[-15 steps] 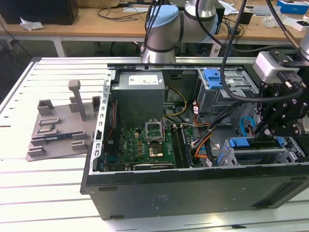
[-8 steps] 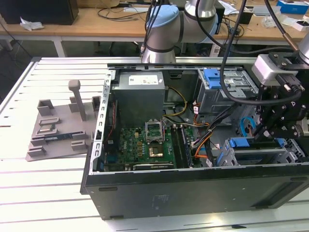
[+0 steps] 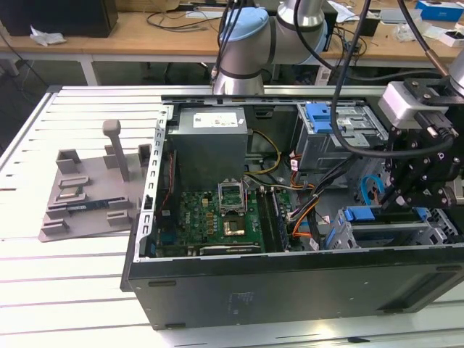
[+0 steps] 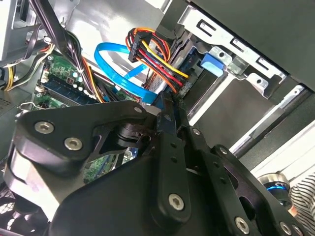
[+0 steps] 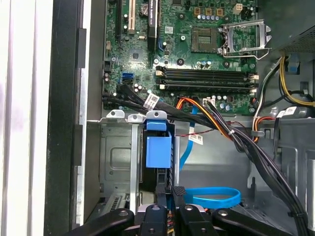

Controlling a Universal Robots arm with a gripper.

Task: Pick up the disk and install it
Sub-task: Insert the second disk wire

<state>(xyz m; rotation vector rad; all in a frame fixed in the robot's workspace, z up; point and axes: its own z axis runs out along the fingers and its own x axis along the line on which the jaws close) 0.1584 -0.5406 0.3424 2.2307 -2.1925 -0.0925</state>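
In the exterior view, the gripper [image 3: 406,199] hangs inside the open computer case [image 3: 290,290] on the slatted worktop [image 3: 65,290], above the grey drive cage [image 3: 384,235] at the view's right. A grey stand [image 3: 90,203] sits at the left. In the second wrist view, the fingers [image 4: 170,123] are pressed together near a cable bundle [image 4: 152,54]. In the first wrist view, the disk [image 5: 158,152] stands slotted in the cage, and the gripper's tips meet at its edge; whether they pinch it cannot be told.

Layout around my tool

The open computer case [image 3: 290,290] lies on the tabletop [image 3: 65,290]; the stand [image 3: 90,196] sits beside it toward the exterior view's left. My tool [image 3: 417,196] hangs inside the case at the exterior view's right, by the drive cage [image 3: 384,232].
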